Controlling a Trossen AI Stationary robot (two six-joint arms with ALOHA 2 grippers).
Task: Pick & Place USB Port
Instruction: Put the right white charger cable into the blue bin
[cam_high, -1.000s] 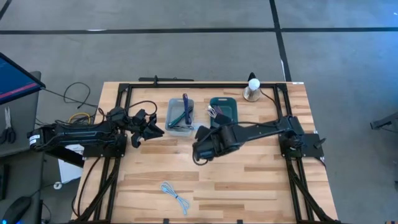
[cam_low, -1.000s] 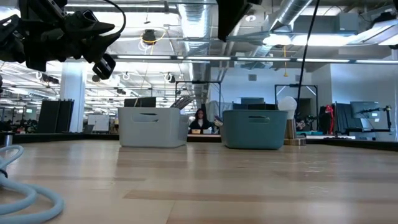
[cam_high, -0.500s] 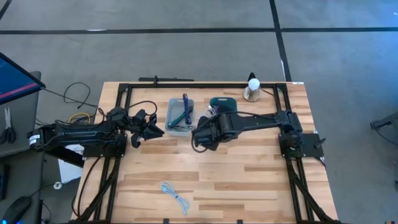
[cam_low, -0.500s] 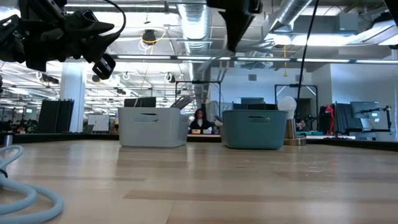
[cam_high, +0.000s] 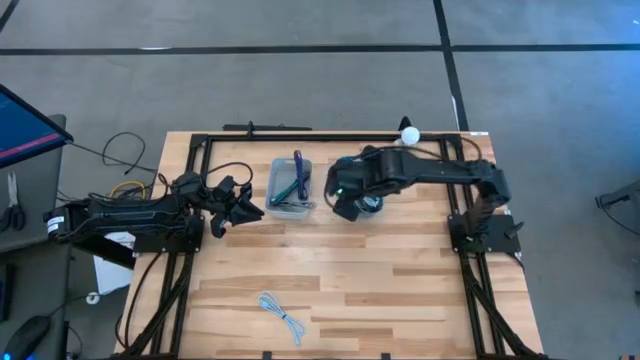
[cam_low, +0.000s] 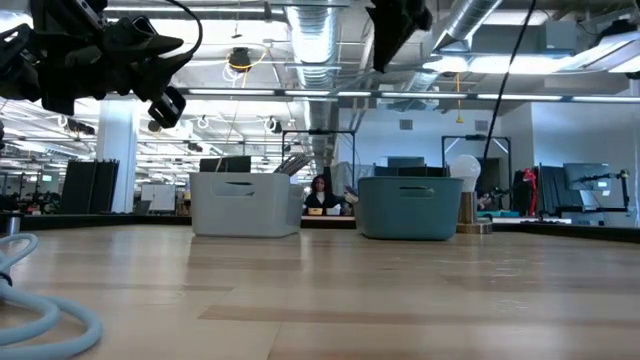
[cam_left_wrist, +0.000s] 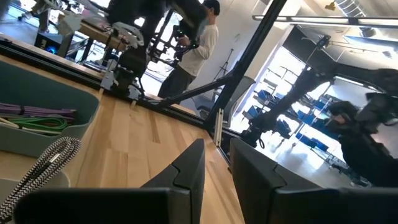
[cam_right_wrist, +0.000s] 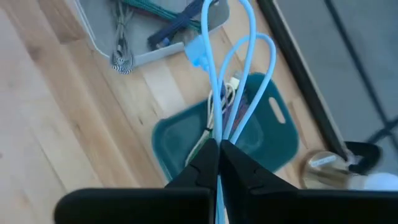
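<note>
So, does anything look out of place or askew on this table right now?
A light blue cable lies loose near the table's front edge, outside both bins. In the grey bin, a braided cable hangs over the rim. Otherwise nothing stands out.

A big open robotics lab: exposed ceiling ducts (cam_low: 310, 25), rows of equipment racks (cam_low: 90, 185), a person (cam_left_wrist: 193, 53) beyond the wooden bench (cam_high: 400, 280).

Right arm has been swung back from the table's middle toward the far edge. Right gripper (cam_high: 347, 195), earlier over bare wood in front of the bins, is now placed above the teal bin (cam_right_wrist: 273, 134). Light-blue cable (cam_right_wrist: 233, 68), pinched between its fingers, has been carried along over that bin.
</note>
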